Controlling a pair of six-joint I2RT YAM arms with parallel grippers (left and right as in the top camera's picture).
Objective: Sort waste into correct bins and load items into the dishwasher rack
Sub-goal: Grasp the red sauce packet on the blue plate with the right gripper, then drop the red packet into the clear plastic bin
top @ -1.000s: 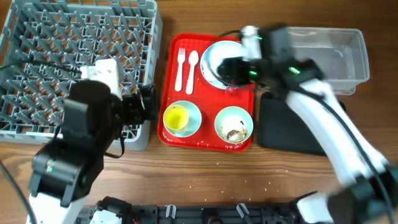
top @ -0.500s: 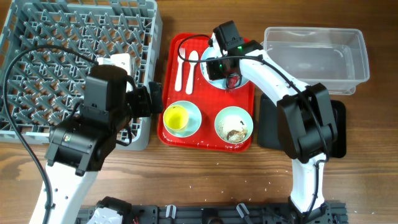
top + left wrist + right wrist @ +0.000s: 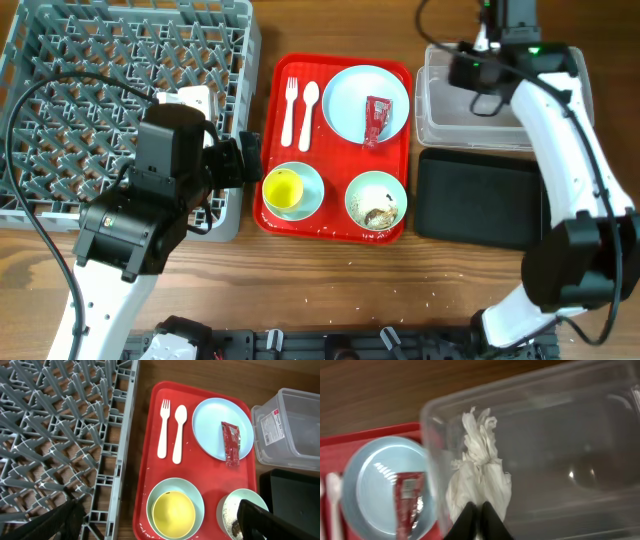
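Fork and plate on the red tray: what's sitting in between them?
The white spoon lies between the fork and the plate, right beside the fork on the red tray. The overhead and left wrist views both show it.

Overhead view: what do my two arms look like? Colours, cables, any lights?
The left arm has bulky black housings on a white lower link, and a thin black cable loops out from it. The right arm is slimmer, with white links, black joints and a small green light near the wrist. In the wrist views, both arms show plain black fingers.
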